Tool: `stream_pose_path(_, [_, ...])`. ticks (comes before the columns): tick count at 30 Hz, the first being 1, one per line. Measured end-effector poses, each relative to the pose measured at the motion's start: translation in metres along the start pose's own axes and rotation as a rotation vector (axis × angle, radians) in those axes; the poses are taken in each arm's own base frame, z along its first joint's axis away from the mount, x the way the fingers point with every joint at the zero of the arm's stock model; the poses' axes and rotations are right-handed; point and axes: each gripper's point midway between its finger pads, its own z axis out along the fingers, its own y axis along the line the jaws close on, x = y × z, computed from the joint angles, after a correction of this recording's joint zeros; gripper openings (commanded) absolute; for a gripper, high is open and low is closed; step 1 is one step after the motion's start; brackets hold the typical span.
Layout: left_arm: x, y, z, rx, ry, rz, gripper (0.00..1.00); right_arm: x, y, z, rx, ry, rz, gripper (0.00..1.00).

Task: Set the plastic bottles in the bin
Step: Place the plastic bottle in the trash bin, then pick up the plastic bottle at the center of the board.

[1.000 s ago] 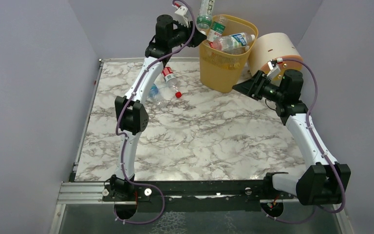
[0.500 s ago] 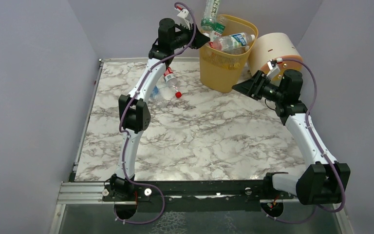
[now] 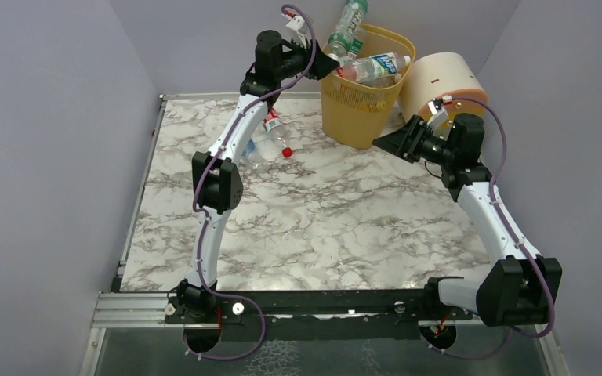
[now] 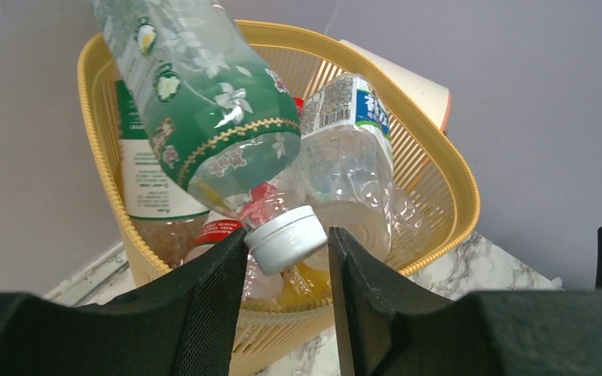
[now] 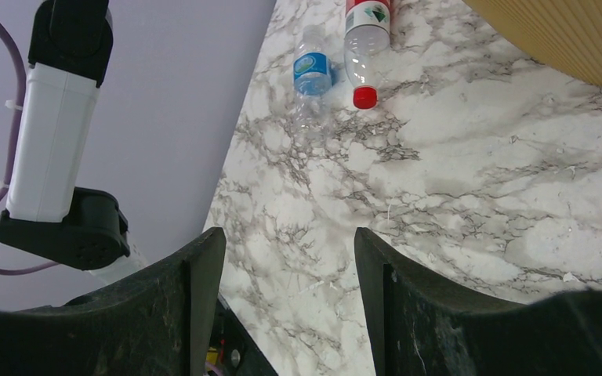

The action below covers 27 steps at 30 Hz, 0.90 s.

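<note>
My left gripper (image 3: 325, 64) is high at the near-left rim of the yellow bin (image 3: 358, 110). A green-labelled bottle (image 3: 347, 27) leans over the bin, white cap down. In the left wrist view the cap (image 4: 286, 237) sits between my left gripper's (image 4: 288, 233) fingers, touching both. The bin (image 4: 455, 180) holds several bottles, one clear with a blue label (image 3: 376, 66). My right gripper (image 3: 378, 142) is open and empty above the table beside the bin. A red-capped bottle (image 3: 276, 131) and a blue-labelled bottle (image 3: 249, 149) lie on the table.
A cream-and-peach cylinder (image 3: 443, 86) stands right of the bin, behind the right arm. The right wrist view shows the two lying bottles, red-capped (image 5: 366, 35) and blue-labelled (image 5: 311, 70), near the table's left edge, and the left arm's link (image 5: 51, 141).
The green-labelled bottle stood upright in my left gripper; it now tips to the right over the bin and its cap is still between the fingers. The right arm has barely moved.
</note>
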Motion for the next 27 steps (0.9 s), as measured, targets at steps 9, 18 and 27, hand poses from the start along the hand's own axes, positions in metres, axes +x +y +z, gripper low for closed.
stream_pose_path(9, [-0.001, -0.001, 0.0, 0.002, 0.0, 0.006, 0.55, 0.0, 0.003, 0.0, -0.015, 0.001, 0.001, 0.64])
stream_pose_path(18, [0.0, -0.003, -0.006, -0.009, 0.022, 0.017, 0.63, 0.001, 0.004, 0.0, -0.023, 0.005, 0.007, 0.73])
stream_pose_path(27, [0.008, -0.047, -0.067, -0.071, 0.141, -0.048, 0.77, 0.002, 0.004, 0.0, -0.028, 0.007, 0.012, 0.94])
